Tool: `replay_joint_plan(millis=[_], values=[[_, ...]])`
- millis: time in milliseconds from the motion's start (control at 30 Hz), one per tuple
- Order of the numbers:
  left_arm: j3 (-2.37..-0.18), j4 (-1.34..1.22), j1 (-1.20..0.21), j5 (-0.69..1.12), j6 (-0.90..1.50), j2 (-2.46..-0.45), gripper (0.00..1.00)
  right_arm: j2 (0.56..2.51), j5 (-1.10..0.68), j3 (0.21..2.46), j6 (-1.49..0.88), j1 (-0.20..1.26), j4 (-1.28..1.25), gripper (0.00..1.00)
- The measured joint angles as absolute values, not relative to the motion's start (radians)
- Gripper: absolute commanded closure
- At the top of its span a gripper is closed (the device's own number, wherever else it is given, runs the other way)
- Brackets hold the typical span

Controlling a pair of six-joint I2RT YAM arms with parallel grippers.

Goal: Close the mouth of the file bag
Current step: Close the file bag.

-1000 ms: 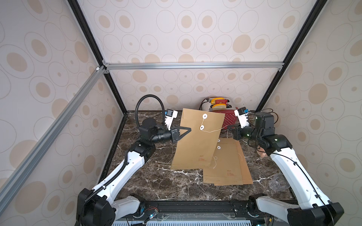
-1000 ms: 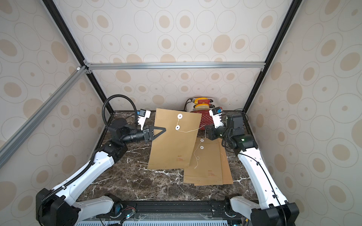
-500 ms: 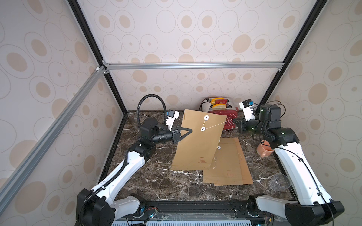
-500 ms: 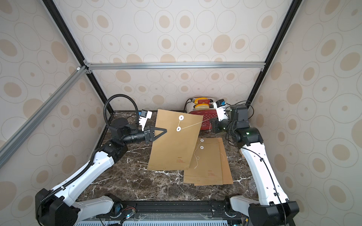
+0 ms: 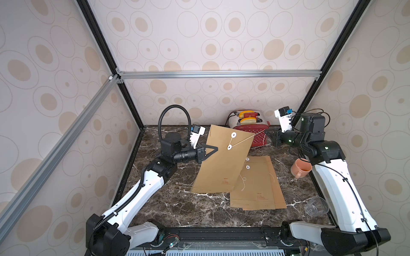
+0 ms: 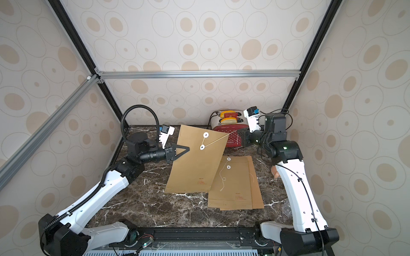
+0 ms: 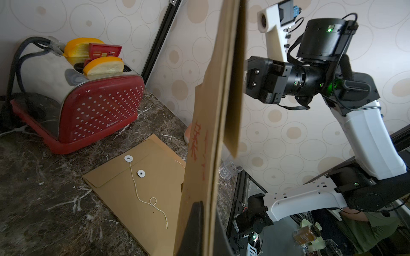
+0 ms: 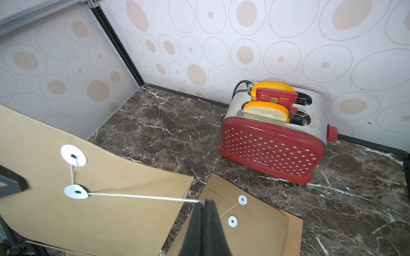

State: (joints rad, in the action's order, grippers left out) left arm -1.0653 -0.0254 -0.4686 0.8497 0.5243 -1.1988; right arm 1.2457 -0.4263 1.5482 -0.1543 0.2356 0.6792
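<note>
My left gripper (image 5: 216,148) (image 6: 187,148) holds a brown paper file bag (image 5: 218,168) (image 6: 195,168) upright above the table, shut on the bag's left edge. In the left wrist view the bag (image 7: 213,110) stands edge-on between the fingers of the left gripper (image 7: 207,212). A white string (image 5: 246,139) (image 8: 144,196) runs from the upper disc (image 8: 73,155) on the folded-down flap to the lower disc (image 8: 76,192). From there it stretches taut to my right gripper (image 5: 267,132) (image 8: 205,200), which is shut on its end, to the right of the bag.
A red toaster (image 5: 250,133) with bread slices stands at the back, just behind the string. More brown bags (image 5: 257,184) lie flat on the marble table under the held one. An orange mug (image 5: 299,169) and a clear cup (image 5: 316,206) sit by the right arm.
My right gripper has moved right and upward, away from the bag, drawing the string from slack to a straight taut line. The left gripper and bag have hardly moved.
</note>
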Motion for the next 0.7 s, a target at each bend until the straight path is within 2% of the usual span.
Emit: replay_joint_plan(millis=[433, 700], values=[[-1.073, 0.039, -0.474, 0.843, 0.496, -1.236, 1.0, 1.429, -0.416, 1.807, -0.16, 0.416, 0.674, 1.0], [-1.085, 0.048, -0.481, 0.843, 0.488, -1.244, 1.0, 1.485, -0.363, 1.891, -0.16, 0.554, 0.687, 1.0]])
